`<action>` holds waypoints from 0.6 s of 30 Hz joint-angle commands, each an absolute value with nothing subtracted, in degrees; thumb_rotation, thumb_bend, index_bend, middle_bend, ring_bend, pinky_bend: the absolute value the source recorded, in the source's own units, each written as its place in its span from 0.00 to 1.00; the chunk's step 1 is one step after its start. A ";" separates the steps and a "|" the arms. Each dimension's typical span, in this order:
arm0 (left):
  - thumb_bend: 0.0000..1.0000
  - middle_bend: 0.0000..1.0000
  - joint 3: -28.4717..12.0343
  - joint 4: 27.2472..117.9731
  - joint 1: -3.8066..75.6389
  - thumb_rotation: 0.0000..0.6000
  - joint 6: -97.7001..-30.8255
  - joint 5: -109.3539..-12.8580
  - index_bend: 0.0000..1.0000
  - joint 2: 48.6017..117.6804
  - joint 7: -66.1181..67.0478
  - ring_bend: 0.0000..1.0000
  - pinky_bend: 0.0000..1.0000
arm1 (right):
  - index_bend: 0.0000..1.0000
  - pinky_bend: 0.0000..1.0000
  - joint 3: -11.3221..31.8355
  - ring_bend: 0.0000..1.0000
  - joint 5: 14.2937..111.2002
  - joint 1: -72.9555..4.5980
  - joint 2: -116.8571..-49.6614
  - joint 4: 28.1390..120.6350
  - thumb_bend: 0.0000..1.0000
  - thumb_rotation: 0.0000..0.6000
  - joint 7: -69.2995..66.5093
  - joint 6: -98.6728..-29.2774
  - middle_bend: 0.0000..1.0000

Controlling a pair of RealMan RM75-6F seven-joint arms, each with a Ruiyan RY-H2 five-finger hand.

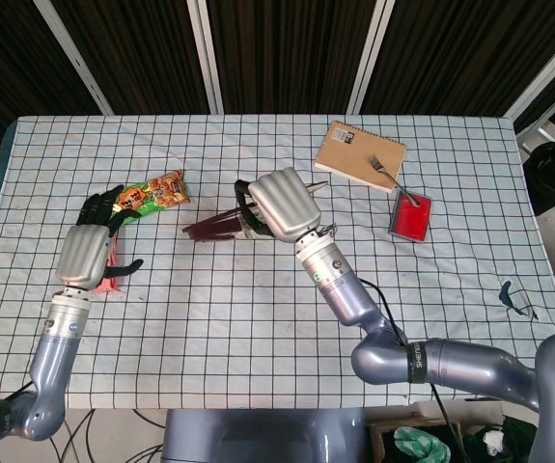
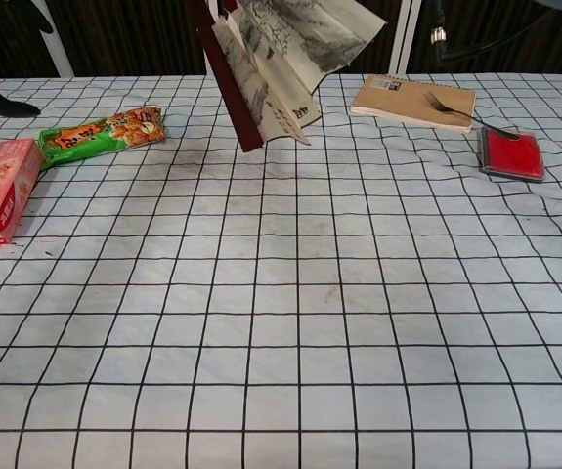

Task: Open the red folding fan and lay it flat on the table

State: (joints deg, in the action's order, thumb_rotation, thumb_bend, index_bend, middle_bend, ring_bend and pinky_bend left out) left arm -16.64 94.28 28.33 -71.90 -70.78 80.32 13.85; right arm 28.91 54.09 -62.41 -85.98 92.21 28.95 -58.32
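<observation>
Head view: right hand (image 1: 282, 204) grips the red folding fan (image 1: 217, 224), held above the desk (image 1: 258, 318); the dark red guard sticks out to the hand's left. Left hand (image 1: 92, 249) hovers with fingers spread, holding nothing, over the toothpaste box (image 1: 111, 273), snack packet (image 1: 147, 196) just beyond its fingertips. Notebook (image 1: 359, 154) with fork (image 1: 385, 172) and red case (image 1: 411, 216) lie off to the right hand's right. Chest view: fan (image 2: 281, 63) part-open, hanging tilted in the air, paper leaves showing; the right hand is out of frame above.
</observation>
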 commanded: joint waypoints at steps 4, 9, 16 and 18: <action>0.18 0.02 -17.79 87.40 32.20 1.00 -72.49 -72.37 0.35 87.98 10.84 0.00 0.00 | 0.79 0.84 30.37 0.93 49.91 -65.28 -86.70 94.79 0.80 1.00 33.07 -61.34 0.87; 0.18 0.02 -18.47 83.59 34.25 1.00 -72.74 -73.14 0.35 91.83 9.02 0.00 0.00 | 0.79 0.84 30.80 0.93 47.39 -66.41 -86.85 96.22 0.80 1.00 34.52 -63.10 0.88; 0.18 0.02 -18.33 80.97 35.81 1.00 -72.45 -73.08 0.36 95.68 7.28 0.00 0.00 | 0.79 0.84 31.19 0.93 44.58 -68.11 -87.23 97.41 0.81 1.00 35.75 -64.71 0.88; 0.18 0.02 -18.06 80.83 35.86 1.00 -72.51 -73.06 0.37 96.35 6.91 0.00 0.00 | 0.79 0.84 31.14 0.93 44.28 -68.52 -87.18 97.55 0.80 1.00 36.10 -65.00 0.88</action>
State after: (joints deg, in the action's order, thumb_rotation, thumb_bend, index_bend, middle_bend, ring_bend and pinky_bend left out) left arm -18.18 80.96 35.78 -72.48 -73.08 96.16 7.07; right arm 31.15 44.35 -68.45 -87.19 97.50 36.04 -64.93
